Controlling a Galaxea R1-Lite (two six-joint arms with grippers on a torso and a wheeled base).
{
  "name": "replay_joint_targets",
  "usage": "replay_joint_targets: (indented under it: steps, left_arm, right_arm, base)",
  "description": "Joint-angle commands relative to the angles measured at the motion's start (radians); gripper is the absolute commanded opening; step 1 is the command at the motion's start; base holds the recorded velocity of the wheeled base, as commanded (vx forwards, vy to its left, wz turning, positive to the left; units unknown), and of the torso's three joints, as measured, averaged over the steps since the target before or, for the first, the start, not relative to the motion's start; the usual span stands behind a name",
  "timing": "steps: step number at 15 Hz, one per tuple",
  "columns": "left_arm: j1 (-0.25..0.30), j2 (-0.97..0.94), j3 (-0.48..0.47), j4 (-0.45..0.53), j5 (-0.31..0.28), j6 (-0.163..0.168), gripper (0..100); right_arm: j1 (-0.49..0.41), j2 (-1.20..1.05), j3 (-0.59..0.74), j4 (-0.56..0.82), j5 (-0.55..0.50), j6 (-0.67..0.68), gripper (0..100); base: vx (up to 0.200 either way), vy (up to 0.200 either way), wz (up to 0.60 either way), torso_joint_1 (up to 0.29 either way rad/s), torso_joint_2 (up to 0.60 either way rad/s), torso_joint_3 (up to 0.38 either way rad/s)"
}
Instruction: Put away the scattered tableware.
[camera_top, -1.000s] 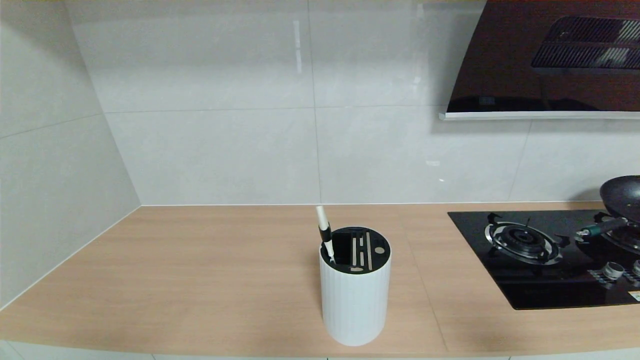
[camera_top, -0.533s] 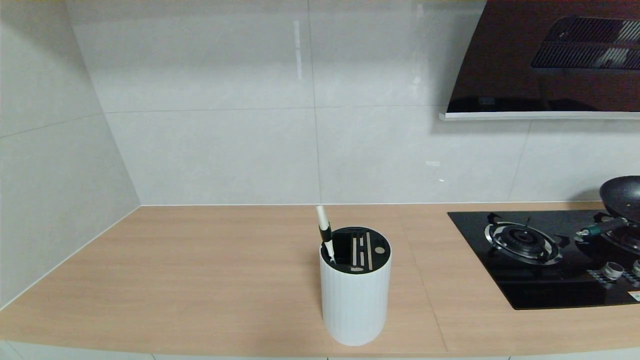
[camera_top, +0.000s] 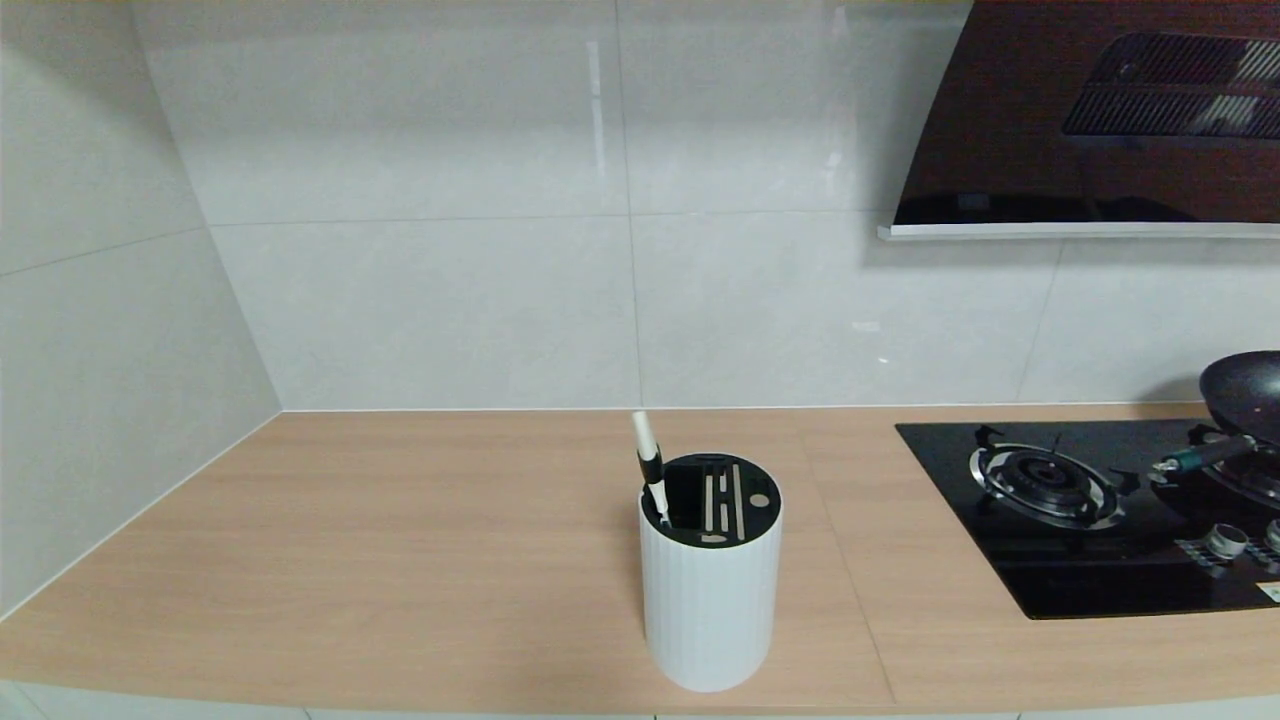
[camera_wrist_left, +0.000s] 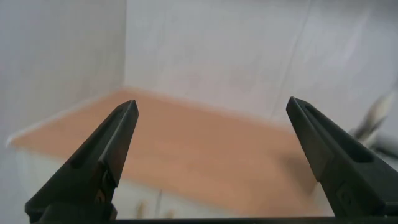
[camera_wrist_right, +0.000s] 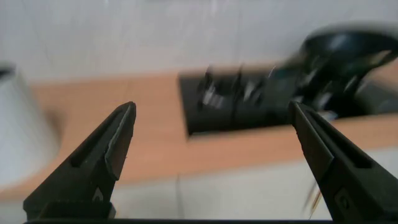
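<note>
A white ribbed cylindrical holder (camera_top: 710, 590) with a black slotted top stands on the wooden counter (camera_top: 400, 560) near its front edge. One utensil with a white and black handle (camera_top: 648, 458) sticks out of the holder's left slot, leaning left. My left gripper (camera_wrist_left: 211, 115) is open with nothing between its fingers, held off the counter's front edge toward the left corner. My right gripper (camera_wrist_right: 211, 115) is open and empty too, off the front edge, with the holder (camera_wrist_right: 18, 124) at the side of its view and the stove (camera_wrist_right: 273, 99) ahead.
A black gas stove (camera_top: 1090, 510) with burners and knobs fills the counter's right part. A dark wok (camera_top: 1245, 390) with a green-tipped handle sits on its far right burner. A dark range hood (camera_top: 1090, 130) hangs above. Tiled walls close the back and left.
</note>
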Motion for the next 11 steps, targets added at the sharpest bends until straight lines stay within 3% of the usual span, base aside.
replay_joint_targets:
  steps: [1, 3, 4, 5, 6, 7, 11]
  left_arm:
    - [-0.001, -0.002, 0.1, -0.078, -0.017, 0.012, 100]
    - [-0.001, -0.002, 0.105, -0.079, -0.063, 0.012, 100]
    - [-0.001, -0.002, 0.106, -0.078, -0.15, 0.021, 100]
    - [-0.001, -0.002, 0.106, -0.059, -0.216, 0.062, 100]
    - [-0.001, -0.002, 0.106, -0.038, -0.258, 0.131, 100]
    - [-0.001, -0.002, 0.106, -0.038, -0.262, 0.145, 100]
    - [-0.004, -0.002, 0.106, -0.038, -0.261, 0.127, 100]
  right_arm:
    - [0.0, -0.002, 0.005, 0.003, 0.057, 0.001, 100]
    - [0.0, -0.001, 0.004, 0.057, 0.143, -0.016, 100]
    - [0.006, -0.002, 0.005, 0.045, 0.14, -0.019, 100]
    - [0.006, -0.002, 0.005, 0.045, 0.139, -0.017, 100]
    - [0.006, -0.002, 0.005, 0.045, 0.139, -0.016, 100]
    - [0.006, -0.002, 0.005, 0.045, 0.139, -0.016, 100]
    - [0.006, -0.002, 0.005, 0.045, 0.14, -0.016, 100]
  base:
    - [0.0, 0.0, 0.0, 0.0, 0.0, 0.0]
    - [0.0, 0.0, 0.0, 0.0, 0.0, 0.0]
    - [0.0, 0.0, 0.0, 0.0, 0.0, 0.0]
    - [0.0, 0.0, 0.0, 0.0, 0.0, 0.0]
    - [0.0, 0.0, 0.0, 0.0, 0.0, 0.0]
    - [0.0, 0.0, 0.0, 0.0, 0.0, 0.0]
    - [0.0, 0.0, 0.0, 0.0, 0.0, 0.0]
